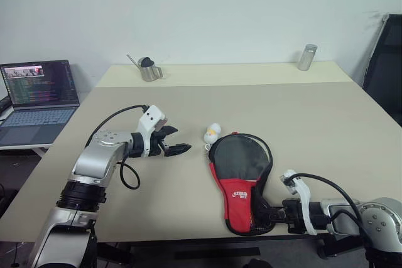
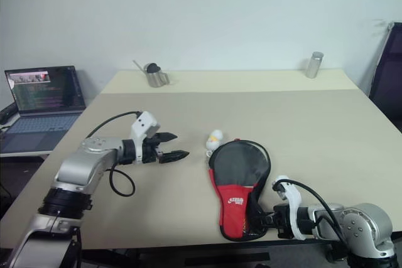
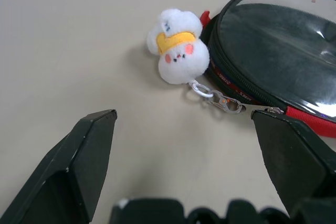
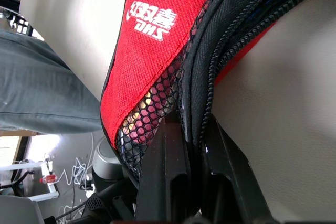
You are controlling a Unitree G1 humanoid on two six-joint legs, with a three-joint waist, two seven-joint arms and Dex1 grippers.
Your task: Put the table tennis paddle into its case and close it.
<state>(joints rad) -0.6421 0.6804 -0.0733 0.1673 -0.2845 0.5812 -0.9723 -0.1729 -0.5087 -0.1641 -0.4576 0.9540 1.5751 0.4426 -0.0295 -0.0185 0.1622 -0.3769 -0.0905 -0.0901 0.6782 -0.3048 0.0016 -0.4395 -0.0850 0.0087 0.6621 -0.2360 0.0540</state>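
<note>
The right gripper [image 1: 256, 213] pinches the case [image 1: 240, 179] at its handle end; the left gripper [image 3: 184, 153], jaws wide, faces the zip pull [image 3: 227, 103]; closing seems next.

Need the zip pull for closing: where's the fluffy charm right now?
In the left eye view, the white fluffy charm lies on the table at the case's round far end, between it and the open left end effector.

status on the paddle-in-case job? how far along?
Done, apparently: a dark round shape fills the case, likely the paddle. In hand: right gripper is shut on the case's narrow end; left gripper is open, near the fluffy charm and zip pull. Left: zipping; the edge looks open.
</note>
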